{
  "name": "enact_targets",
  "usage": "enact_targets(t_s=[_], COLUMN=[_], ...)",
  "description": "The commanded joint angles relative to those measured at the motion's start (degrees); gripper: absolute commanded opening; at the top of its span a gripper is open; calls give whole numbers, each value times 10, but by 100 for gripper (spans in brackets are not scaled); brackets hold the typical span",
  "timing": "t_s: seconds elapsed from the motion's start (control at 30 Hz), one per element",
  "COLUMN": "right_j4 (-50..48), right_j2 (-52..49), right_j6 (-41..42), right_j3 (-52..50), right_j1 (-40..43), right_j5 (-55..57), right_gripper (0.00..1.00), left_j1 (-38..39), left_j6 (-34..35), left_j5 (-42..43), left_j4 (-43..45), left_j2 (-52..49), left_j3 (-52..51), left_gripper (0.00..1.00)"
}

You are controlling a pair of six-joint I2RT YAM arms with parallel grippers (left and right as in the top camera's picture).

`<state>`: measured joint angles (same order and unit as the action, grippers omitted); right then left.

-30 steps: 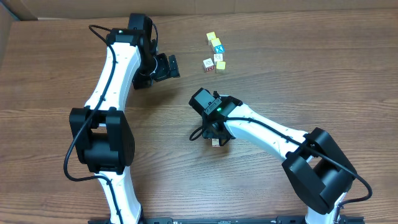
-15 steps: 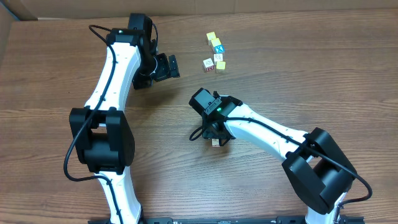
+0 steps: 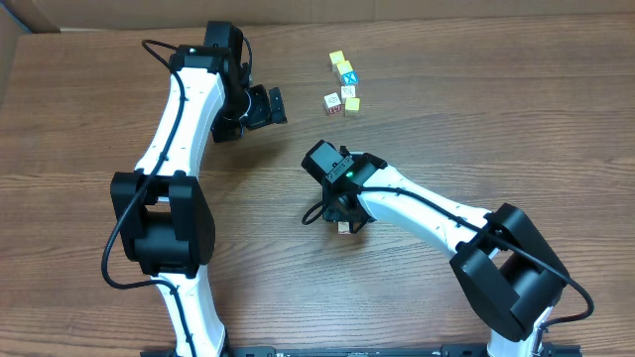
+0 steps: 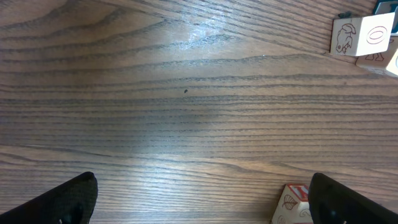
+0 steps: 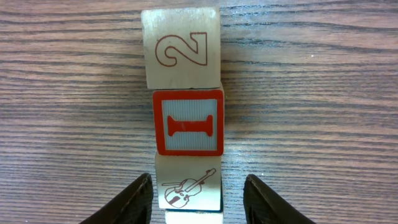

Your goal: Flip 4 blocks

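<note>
Wooden blocks [image 5: 188, 122] abut in a row; right tool [image 5: 199, 190] parted astride, left tool [image 4: 202, 190] wide.

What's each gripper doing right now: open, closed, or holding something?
Left gripper: wide open, nothing between its fingers.
Right gripper: open, straddling the violin block, with a gap visible on one side; not gripping.

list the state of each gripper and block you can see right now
left gripper, open wide, holding nothing
right gripper, open, straddling the violin block
violin block, on the table, not gripped
I block, red-framed face up, touching both neighbours
2 block, 2 face up, end of the row
far cluster of blocks, resting, untouched
</note>
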<state>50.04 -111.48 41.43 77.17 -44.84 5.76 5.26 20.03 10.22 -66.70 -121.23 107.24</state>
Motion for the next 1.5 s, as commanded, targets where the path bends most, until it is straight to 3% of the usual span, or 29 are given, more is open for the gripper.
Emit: enact_targets(t_s=[0.0, 0.9, 1.47], right_j4=[0, -14, -25], right_j2=[7, 7, 12], right_j6=[-10, -12, -12], right_j3=[-4, -18, 4], right_j1=[-2, -2, -1], right_j5=[3, 26, -28], right_gripper=[49, 51, 51], left_j1=[5, 5, 5], left_j6=[3, 3, 3], left_j5=[-8, -8, -8], left_j4=[-1, -1, -1], left_j2=[-3, -3, -3], left_j3=[8, 8, 8], left_gripper=[99, 100, 100])
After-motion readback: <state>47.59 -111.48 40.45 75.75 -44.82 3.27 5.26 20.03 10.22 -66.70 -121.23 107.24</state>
